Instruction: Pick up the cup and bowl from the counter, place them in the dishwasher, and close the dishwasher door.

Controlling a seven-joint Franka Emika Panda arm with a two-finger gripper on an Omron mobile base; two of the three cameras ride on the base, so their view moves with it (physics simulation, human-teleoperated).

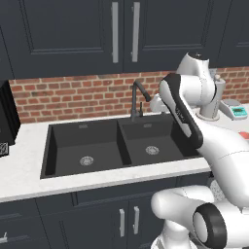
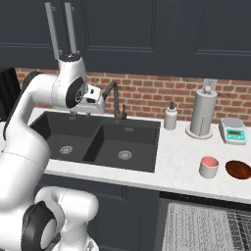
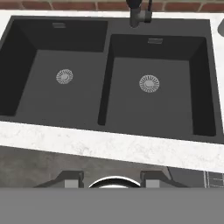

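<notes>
Above the black double sink (image 2: 100, 139) my gripper (image 3: 112, 179) is hanging with its fingertips spread, pinching nothing. The cup (image 2: 209, 167) and the bowl (image 2: 238, 169) are sitting well apart from it, side by side near the counter's (image 2: 181, 162) front edge, right of the sink. I am seeing the dishwasher (image 2: 206, 225) rack below them, door dropped open.

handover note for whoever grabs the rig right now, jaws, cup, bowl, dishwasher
Gripper: raised above the black sink, holding nothing; the jaws are open.
Cup and bowl: side by side on the counter right of the sink, untouched.
Dishwasher: below them, wire rack showing.
Done: nothing.
Left: load cup and bowl, close the door.
</notes>
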